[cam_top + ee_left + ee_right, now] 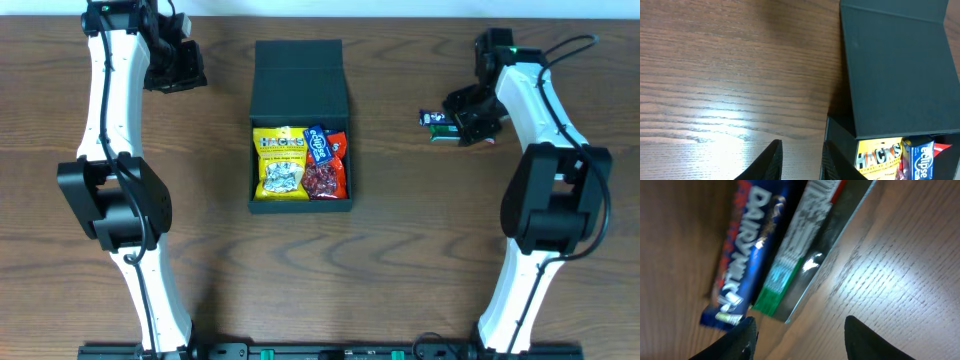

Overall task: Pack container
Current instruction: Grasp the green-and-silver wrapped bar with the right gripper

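The container [262, 125] is a dark square box in the middle of the table, its flap lid [298, 68] laid open at the back. Inside lie a yellow Hacks packet [280, 162], a blue Eclipse pack [317, 145] and a red packet [328, 178]. My left gripper [180, 68] hovers left of the lid; in the left wrist view it [801, 162] is open over bare wood beside the container wall [837, 145]. My right gripper [800, 337] is open just short of a blue Dairy Milk bar [747, 255] and a green-edged dark packet [807, 255], with nothing between its fingers.
The two loose snacks [437, 125] lie side by side on the wooden table right of the container, partly beneath the right gripper [466, 120]. Both white arms reach in from the front edge along the left and right sides.
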`<state>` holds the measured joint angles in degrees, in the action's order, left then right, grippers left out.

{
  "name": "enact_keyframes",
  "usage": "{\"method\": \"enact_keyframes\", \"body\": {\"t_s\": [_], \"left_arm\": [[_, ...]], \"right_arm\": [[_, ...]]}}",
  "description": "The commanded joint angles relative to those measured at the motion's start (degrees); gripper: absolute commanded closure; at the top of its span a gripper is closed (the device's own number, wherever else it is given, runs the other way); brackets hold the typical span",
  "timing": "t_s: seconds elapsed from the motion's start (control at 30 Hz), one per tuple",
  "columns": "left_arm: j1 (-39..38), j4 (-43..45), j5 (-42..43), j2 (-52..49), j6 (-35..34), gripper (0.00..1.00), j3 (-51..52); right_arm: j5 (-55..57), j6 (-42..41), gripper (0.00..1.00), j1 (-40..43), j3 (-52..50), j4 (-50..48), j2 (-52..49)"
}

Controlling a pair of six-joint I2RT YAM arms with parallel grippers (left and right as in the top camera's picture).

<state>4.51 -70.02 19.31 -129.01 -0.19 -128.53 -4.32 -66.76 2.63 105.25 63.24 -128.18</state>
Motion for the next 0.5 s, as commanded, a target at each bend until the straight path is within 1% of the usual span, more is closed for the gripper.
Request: {"method": "enact_keyframes", "body": {"t_s": [0.0, 0.1, 0.27, 0.47], "left_arm": [[0.3, 0.0, -0.2, -0.3, 0.2, 0.72, -1.4], [0.3, 0.0, -0.3, -0.3, 0.2, 0.72, -1.4], [0.3, 0.1, -0.3, -0.3, 0.2, 0.72, -1.4], [0.3, 0.3, -0.3, -0.3, 0.2, 0.72, -1.4]], "right_arm": [[-1.8, -2.2, 0.45, 1.6, -0.3, -0.5, -2.1], [-2.4, -2.2, 0.46, 2.3, -0.3, -1.2, -3.1], [-1.9, -2.2, 0.45, 2.7, -0.3, -3.2, -3.4], [-2.2, -2.2, 0.48, 2.7, -0.3, -5.0, -4.6]]}}
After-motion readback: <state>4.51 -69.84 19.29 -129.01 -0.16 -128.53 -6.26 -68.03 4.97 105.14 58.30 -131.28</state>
